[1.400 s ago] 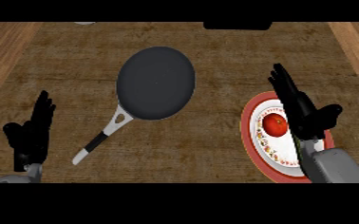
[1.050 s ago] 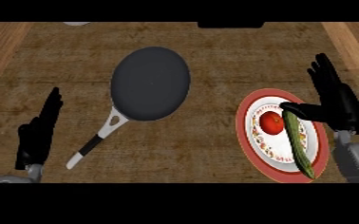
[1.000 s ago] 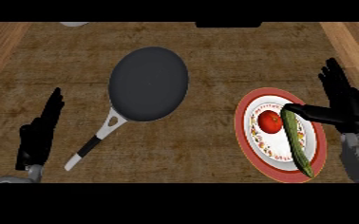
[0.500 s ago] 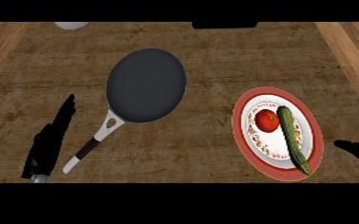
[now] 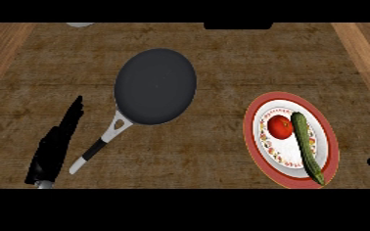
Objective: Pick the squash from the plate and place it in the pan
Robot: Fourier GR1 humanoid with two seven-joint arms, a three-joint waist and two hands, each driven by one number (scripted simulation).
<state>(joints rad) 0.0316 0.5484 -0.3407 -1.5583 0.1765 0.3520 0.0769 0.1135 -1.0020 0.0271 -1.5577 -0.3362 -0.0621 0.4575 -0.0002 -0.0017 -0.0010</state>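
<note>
Wood-grain tabletop [image 5: 217,68] fills the view, with paler wooden strips along its left and right edges. On it, left of centre, lies a dark round frying pan [image 5: 155,93], nothing in it, its grey and black handle [image 5: 98,147] pointing toward the near left. At the near right sits a red-rimmed plate [image 5: 254,137] with a patterned white centre. The squash [image 5: 306,148], long, green and slim, lies along the right half of the plate, running from far to near, and a red tomato [image 5: 280,126] sits just beside it on its left, so a grasp from the right side would meet less clutter. The squash is untouched and well apart from the pan, so the pick is not yet done.

The left hand [image 5: 54,147] shows at the near left, fingers straight and together, pointing far, holding nothing and resting just beside the pan handle without clearly touching it. Of the right hand only a dark sliver at the right edge might show, so its state cannot be told.
</note>
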